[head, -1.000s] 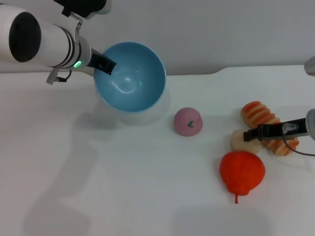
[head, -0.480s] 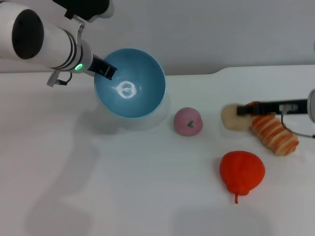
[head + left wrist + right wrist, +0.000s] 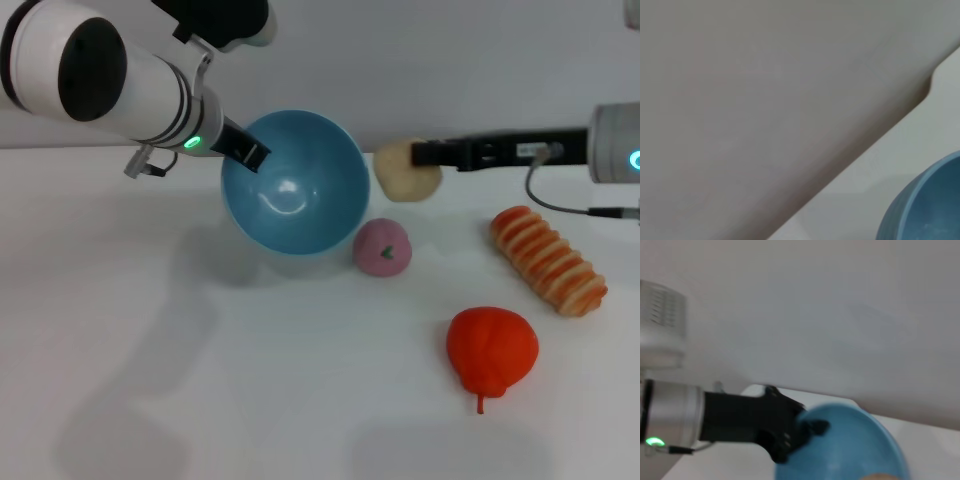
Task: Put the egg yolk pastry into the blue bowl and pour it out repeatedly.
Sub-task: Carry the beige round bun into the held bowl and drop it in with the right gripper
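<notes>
The blue bowl (image 3: 295, 185) hangs above the table, tilted so its opening faces the camera, with my left gripper (image 3: 243, 151) shut on its rim at the left. Part of it (image 3: 925, 205) fills a corner of the left wrist view. My right gripper (image 3: 425, 155) reaches in from the right, shut on the egg yolk pastry (image 3: 405, 171), a pale beige lump held in the air just right of the bowl's rim. In the right wrist view the bowl (image 3: 845, 445) and the left gripper (image 3: 807, 427) show from the other side.
A pink dome with a green mark (image 3: 382, 247) sits on the white table (image 3: 200, 380) just below the bowl's right edge. An orange-striped bread roll (image 3: 547, 260) lies at the right, a red pear-shaped fruit (image 3: 491, 349) in front of it.
The right gripper lifted the pastry off the table beside the bread roll and carried it up and left to the bowl. The left arm moved the bowl right and slightly lower.
</notes>
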Robot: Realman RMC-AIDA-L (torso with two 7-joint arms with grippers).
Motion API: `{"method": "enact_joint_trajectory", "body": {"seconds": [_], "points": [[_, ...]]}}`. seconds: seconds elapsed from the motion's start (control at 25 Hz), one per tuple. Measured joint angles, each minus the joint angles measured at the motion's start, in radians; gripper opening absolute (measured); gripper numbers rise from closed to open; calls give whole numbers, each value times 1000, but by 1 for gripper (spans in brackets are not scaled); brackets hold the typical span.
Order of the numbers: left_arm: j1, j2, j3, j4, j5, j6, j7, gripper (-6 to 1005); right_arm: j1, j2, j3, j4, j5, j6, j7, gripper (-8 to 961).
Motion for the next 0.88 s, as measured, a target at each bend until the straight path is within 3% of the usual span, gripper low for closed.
{"method": "enact_joint_trajectory", "body": {"seconds": [0.44,0.88], "points": [[-14,-1,28,-2,-70,-48,9,-1,123,8,-15,165,66,73,-131,8],[-18,1,48,-3,-92,-41,10,-1,170,12,-28,277,122,137,-244,11]]}}
